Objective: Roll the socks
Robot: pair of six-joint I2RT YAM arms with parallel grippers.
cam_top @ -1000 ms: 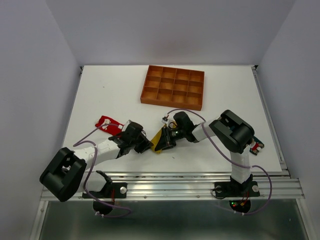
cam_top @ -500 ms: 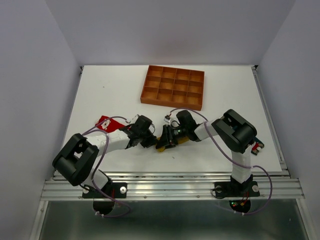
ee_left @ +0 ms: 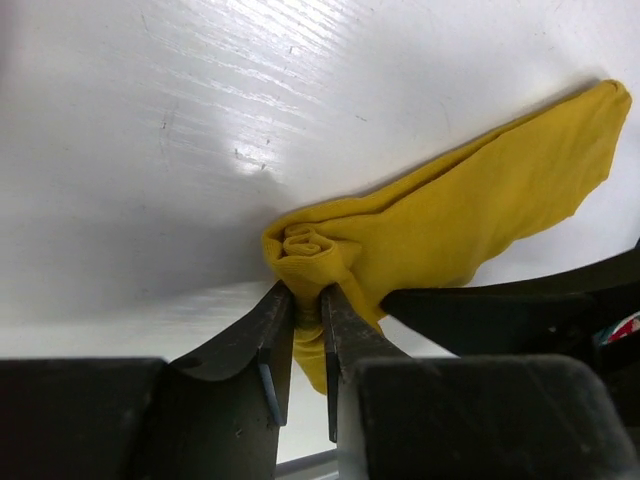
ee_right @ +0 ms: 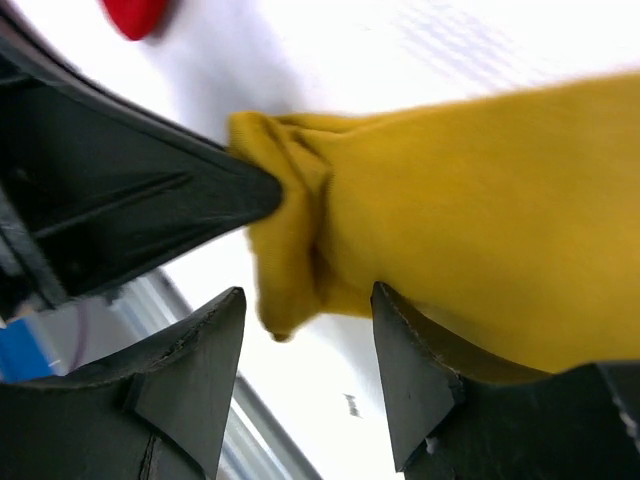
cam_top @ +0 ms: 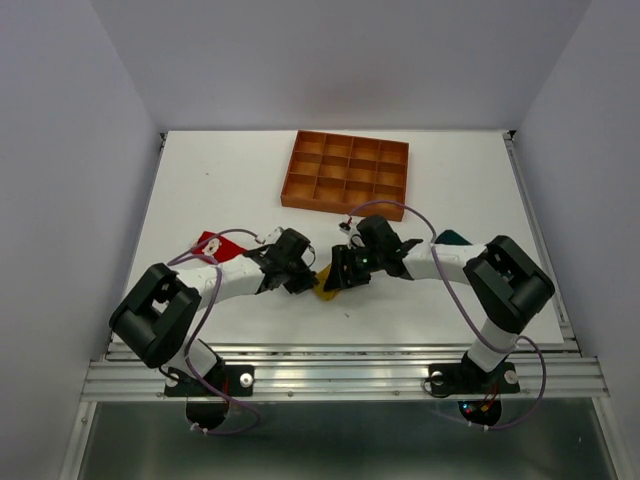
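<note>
The yellow sock (ee_left: 460, 200) lies on the white table, one end wound into a small roll. My left gripper (ee_left: 308, 296) is shut on that rolled end. In the top view the left gripper (cam_top: 306, 283) and right gripper (cam_top: 338, 279) meet tip to tip over the yellow sock (cam_top: 325, 291). My right gripper (ee_right: 308, 300) stands open, its fingers on either side of the sock's (ee_right: 460, 220) lower fold without pinching it. The red sock (cam_top: 208, 243) lies flat to the left, partly under the left arm. A dark teal sock (cam_top: 452, 238) shows behind the right arm.
An orange-brown gridded tray (cam_top: 347, 176) stands at the back middle of the table. The table's metal front rail (cam_top: 340, 352) runs just below the grippers. Grey walls close in the left, right and back sides.
The right gripper has opened and released the yellow sock. The right arm's elbow swung out to the right, uncovering the teal sock. The left gripper moved right onto the sock's rolled end.
</note>
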